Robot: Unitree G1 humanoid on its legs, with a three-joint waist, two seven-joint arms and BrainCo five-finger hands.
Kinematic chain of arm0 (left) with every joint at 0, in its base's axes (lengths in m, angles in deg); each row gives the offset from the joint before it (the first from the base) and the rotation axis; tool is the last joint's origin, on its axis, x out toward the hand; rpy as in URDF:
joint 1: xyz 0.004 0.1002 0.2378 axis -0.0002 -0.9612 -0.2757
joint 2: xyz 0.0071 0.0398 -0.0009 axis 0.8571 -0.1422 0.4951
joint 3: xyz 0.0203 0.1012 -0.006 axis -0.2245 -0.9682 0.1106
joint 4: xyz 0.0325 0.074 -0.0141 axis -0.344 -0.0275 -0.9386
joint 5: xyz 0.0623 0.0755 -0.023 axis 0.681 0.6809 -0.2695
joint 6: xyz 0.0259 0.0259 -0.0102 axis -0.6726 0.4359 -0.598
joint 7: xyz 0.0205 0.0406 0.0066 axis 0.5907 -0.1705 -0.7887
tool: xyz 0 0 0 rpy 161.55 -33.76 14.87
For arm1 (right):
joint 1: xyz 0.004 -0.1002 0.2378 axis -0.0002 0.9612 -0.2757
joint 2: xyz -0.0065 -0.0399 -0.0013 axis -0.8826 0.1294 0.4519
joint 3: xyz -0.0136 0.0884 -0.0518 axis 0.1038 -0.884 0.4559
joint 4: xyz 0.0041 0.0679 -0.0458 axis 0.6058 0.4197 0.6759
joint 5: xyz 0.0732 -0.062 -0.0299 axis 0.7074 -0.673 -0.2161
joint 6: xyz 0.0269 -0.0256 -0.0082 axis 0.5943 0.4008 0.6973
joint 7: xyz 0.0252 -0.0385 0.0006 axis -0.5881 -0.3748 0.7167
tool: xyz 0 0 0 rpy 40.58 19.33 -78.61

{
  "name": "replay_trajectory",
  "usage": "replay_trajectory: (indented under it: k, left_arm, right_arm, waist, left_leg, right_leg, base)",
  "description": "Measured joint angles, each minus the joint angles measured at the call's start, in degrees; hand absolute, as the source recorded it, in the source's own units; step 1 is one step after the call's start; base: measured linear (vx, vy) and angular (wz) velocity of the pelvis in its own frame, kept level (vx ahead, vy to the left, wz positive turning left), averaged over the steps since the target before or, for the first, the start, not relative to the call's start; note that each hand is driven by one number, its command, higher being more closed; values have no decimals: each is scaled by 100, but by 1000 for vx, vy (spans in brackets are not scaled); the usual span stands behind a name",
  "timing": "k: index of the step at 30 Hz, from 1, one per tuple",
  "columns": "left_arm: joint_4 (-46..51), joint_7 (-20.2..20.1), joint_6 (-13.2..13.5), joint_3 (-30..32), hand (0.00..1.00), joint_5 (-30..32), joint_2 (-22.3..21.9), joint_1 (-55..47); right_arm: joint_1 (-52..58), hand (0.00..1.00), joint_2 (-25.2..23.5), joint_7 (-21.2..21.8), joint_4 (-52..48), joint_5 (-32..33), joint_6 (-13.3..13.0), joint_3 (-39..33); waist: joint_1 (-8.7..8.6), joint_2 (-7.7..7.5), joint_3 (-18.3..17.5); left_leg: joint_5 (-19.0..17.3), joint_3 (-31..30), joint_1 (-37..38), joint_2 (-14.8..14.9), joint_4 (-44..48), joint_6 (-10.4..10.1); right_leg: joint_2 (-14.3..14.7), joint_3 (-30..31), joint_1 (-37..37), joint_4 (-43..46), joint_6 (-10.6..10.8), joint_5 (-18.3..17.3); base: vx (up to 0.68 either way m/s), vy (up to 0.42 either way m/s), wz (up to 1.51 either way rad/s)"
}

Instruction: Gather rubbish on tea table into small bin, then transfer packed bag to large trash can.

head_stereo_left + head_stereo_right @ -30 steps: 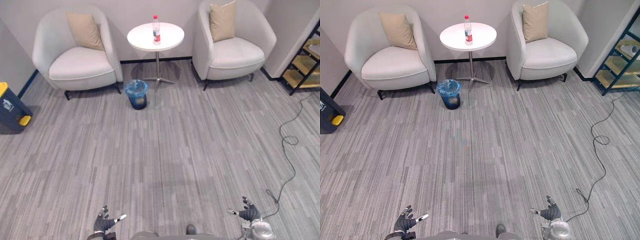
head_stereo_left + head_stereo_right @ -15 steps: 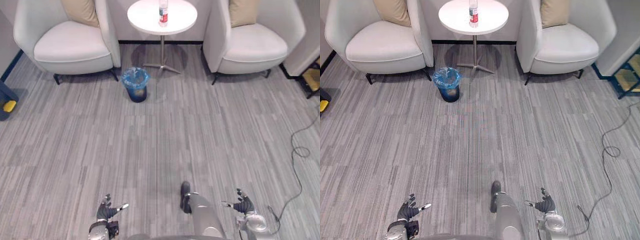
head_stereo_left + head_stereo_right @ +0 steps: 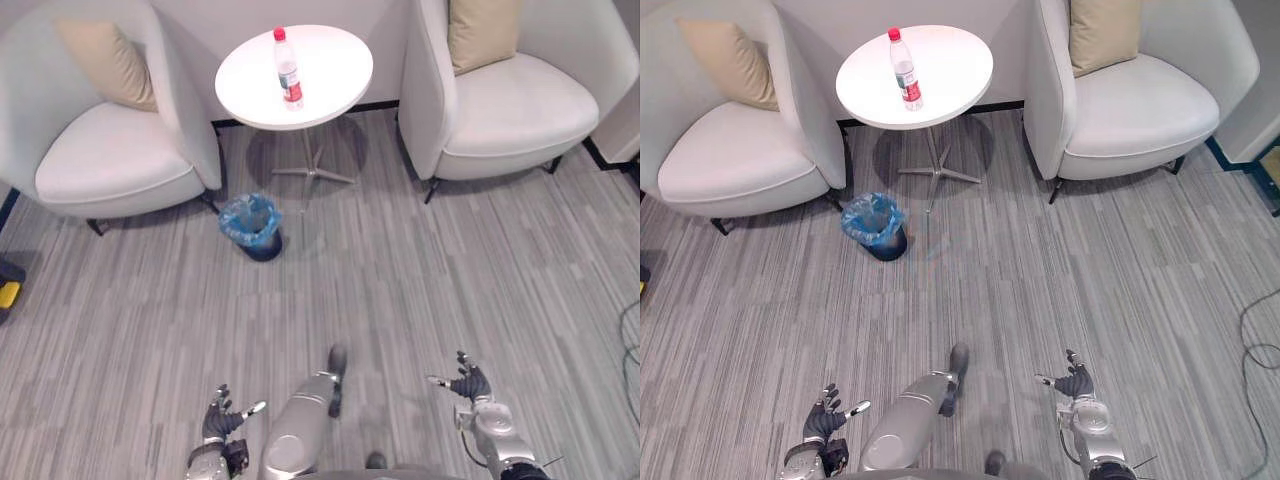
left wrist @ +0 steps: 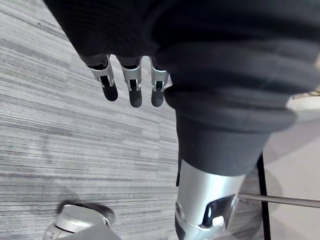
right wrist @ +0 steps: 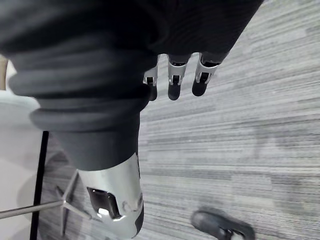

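The table top (image 3: 330, 70) is showing smooth, faintly glossy white; the bottle (image 3: 288, 72) is looking like clear plastic; the bin liner (image 3: 247, 214) is gleaming crinkly blue plastic; the armchairs (image 3: 110, 165) are appearing matt, perhaps cloth.

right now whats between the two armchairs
The round white tea table, a plastic bottle standing on it, in both eye views. The blue-lined small bin sits on the carpet in front.
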Motion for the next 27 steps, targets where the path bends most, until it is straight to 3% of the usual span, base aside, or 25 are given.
replay_trajectory:
  k: [1,2,3,4,6,8,9,10,11,12,13,14,15,16,18,20,21,22,23,24,26,27]
  left_arm:
    - [-1,8,-27,-49,0,-2,112,92]
    - [0,15,-35,-72,0,-3,112,159]
    - [0,35,-30,-82,0,-12,116,256]
    - [12,77,0,-84,0,-20,104,318]
    - [47,102,28,-81,0,-96,91,392]
    - [7,104,31,-60,0,-114,104,583]
    - [-35,103,22,-62,0,-113,90,629]
    - [-39,106,24,-59,0,-114,95,614]
    - [-124,113,20,-13,0,-105,100,573]
    - [-216,117,13,-11,0,-101,63,594]
    - [-225,127,10,32,0,-98,14,547]
    - [-231,125,-3,53,0,-98,-70,574]
    - [-234,124,-19,111,0,-99,-205,601]
    - [-233,123,-20,154,0,-100,-293,615]
    - [-229,102,-13,99,0,-101,-347,655]
    - [-227,101,-10,44,0,-101,-347,773]
    - [-228,102,-5,-25,0,-102,-334,814]
    - [-233,103,-5,-94,0,-103,-322,822]
    - [-233,104,-5,-130,0,-102,-330,819]
    - [-278,103,0,-155,0,-100,-336,825]
    - [-348,112,10,-128,0,-96,-199,857]
    - [-357,110,-1,-96,0,-86,-120,809]
  right_arm:
    - [32,0,-48,3,-2,-8,-3,2]
    - [62,0,-55,4,3,-9,-1,1]
    - [157,0,-60,6,9,-12,8,11]
    - [208,0,-60,11,10,-16,7,52]
    - [325,0,-80,36,-47,-39,-2,188]
    - [475,0,-108,46,-24,-144,-4,183]
    - [579,0,-106,41,56,-174,18,162]
    - [620,0,-110,37,69,-172,24,130]
    - [697,0,-119,17,82,-179,32,138]
    - [700,0,-92,27,88,-178,31,133]
    - [634,0,-60,18,69,-179,39,133]
    - [479,0,-45,14,-63,-177,25,150]
    - [460,0,20,7,-233,-168,7,184]
    - [479,0,32,12,-322,-168,5,200]
    - [471,0,-92,-50,-472,-115,-2,167]
    - [256,0,-137,-107,-470,-80,-22,87]
    - [101,0,-166,-104,-482,4,-38,16]
    - [39,0,-134,-108,-491,6,-56,-99]
    - [47,0,-66,-116,-495,7,-71,-125]
    - [63,0,34,-130,-415,6,-60,-146]
    - [90,0,-77,-135,-385,-4,10,-142]
    - [93,0,-148,-143,-388,-10,10,-160]
  waist:
    - [-66,-55,54]
    - [-69,-51,93]
    - [-128,20,131]
    - [-263,122,135]
    - [-414,200,90]
    - [-479,151,62]
    - [-551,122,55]
    - [-546,90,37]
    - [-551,16,-48]
    - [-556,55,-115]
    - [-457,206,-253]
    - [-490,239,-247]
    - [-530,282,-217]
    - [-500,273,-194]
    - [-349,233,-109]
    - [-334,121,-74]
    - [-344,125,-61]
    - [-354,206,-75]
    - [-357,324,-83]
    - [-352,600,-68]
    - [-320,325,-26]
    - [-353,181,-12]
  left_leg:
    - [-328,-29,361,-95,144,135]
    - [-487,-52,594,-149,200,143]
    - [-738,-129,1190,-197,173,182]
    - [-904,-306,1744,-192,-1,205]
    - [-1064,-606,2258,-170,-356,219]
    - [-1280,-1061,2496,-151,-402,193]
    - [-1409,-1427,2679,-164,-427,125]
    - [-1477,-1555,2782,-174,-463,51]
    - [-1647,-1891,2981,-137,-485,-150]
    - [-1684,-2036,3030,-27,-446,-217]
    - [-1587,-2157,2932,138,-331,-375]
    - [-1307,-2113,2632,136,136,-808]
    - [-907,-1866,2268,111,919,-1002]
    - [-539,-1599,2019,129,1510,-1016]
    - [-920,-722,1485,580,2533,-724]
    - [-1117,-312,1032,708,2161,-760]
    - [-1082,-89,815,756,1346,-809]
    - [-760,102,767,800,295,-946]
    - [-366,198,765,866,-217,-931]
    - [421,239,772,1035,-560,-445]
    - [357,273,990,692,-788,-454]
    - [203,291,1013,522,-776,-361]
  right_leg:
    - [-128,-46,-538,1540,547,661]
    - [-203,-94,-779,2234,546,693]
    - [-395,-377,-1107,2963,341,574]
    - [-550,-782,-1403,2943,31,381]
    - [-573,-1095,-2025,2107,-55,216]
    - [-350,-831,-2460,594,93,266]
    - [-213,-385,-2499,-639,180,578]
    - [-178,-215,-2494,-1176,193,836]
    - [-95,-134,-2453,-1668,158,2003]
    - [-34,-211,-2419,-1625,132,2117]
    - [39,-460,-2354,-1730,-35,2102]
    - [11,-660,-2245,-1875,-101,2059]
    - [-47,-787,-1942,-2163,-112,2053]
    - [-92,-839,-1679,-2354,-153,2028]
    - [-138,-1016,-761,-2810,-304,1928]
    - [-270,-1157,-456,-2960,-321,1908]
    - [-364,-1245,-404,-2970,-260,1851]
    - [-426,-1372,-328,-2973,-105,1664]
    - [-379,-1420,-261,-2979,-17,1539]
    - [-226,-1442,-106,-2950,193,1231]
    - [-568,-1437,-76,-2783,292,1049]
    - [-754,-1450,-91,-2566,371,830]
  base:
    - [711,199,-4]
    - [672,176,25]
    - [652,146,44]
    - [638,125,53]
    - [563,55,75]
    - [635,-50,119]
    - [492,-88,123]
    - [788,-210,166]
    - [559,-203,124]
    - [854,-282,116]
    - [690,-232,77]
    - [651,-218,81]
    - [570,-210,76]
    - [409,-147,58]
    - [451,-108,54]
    - [379,-55,39]
    - [280,2,20]
    - [324,56,20]
    - [278,118,20]
    - [302,162,19]
    - [219,138,24]
    - [210,113,20]
